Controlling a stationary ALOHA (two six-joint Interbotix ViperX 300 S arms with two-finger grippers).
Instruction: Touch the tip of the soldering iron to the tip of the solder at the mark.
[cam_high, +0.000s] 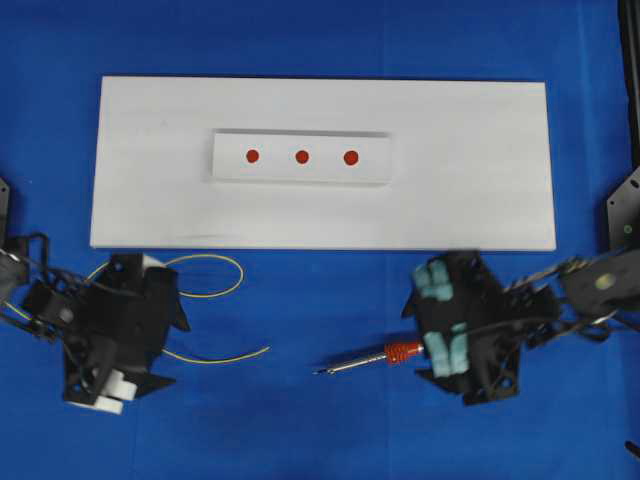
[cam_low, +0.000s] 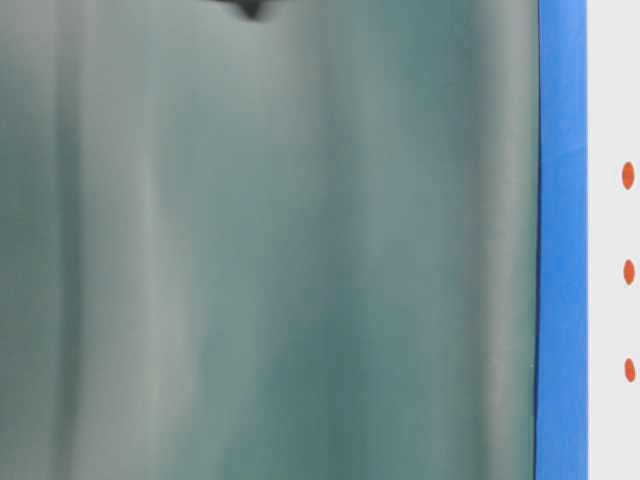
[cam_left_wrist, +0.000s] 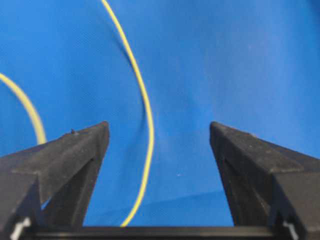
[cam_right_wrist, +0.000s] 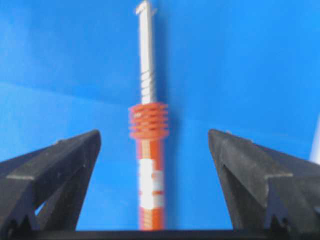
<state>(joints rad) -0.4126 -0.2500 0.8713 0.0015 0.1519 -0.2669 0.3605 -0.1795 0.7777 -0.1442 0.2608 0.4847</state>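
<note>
The soldering iron (cam_high: 372, 358) lies on the blue cloth, its thin tip pointing left. Its orange handle (cam_right_wrist: 150, 165) lies well below my right gripper (cam_right_wrist: 154, 134), which stands open above it without touching. My right gripper (cam_high: 436, 316) hovers over the handle end. The yellow solder (cam_high: 215, 292) loops on the cloth at the left. One strand (cam_left_wrist: 148, 125) lies well below my open left gripper (cam_left_wrist: 159, 131), untouched. My left gripper (cam_high: 165, 305) sits over the loops. Three red marks (cam_high: 301, 156) dot a small white block.
The block (cam_high: 370, 170) rests on a large white board (cam_high: 480, 190) behind both grippers. The table-level view is mostly filled by a blurred grey-green surface (cam_low: 270, 250); at its right edge are a blue strip and red marks (cam_low: 628, 175).
</note>
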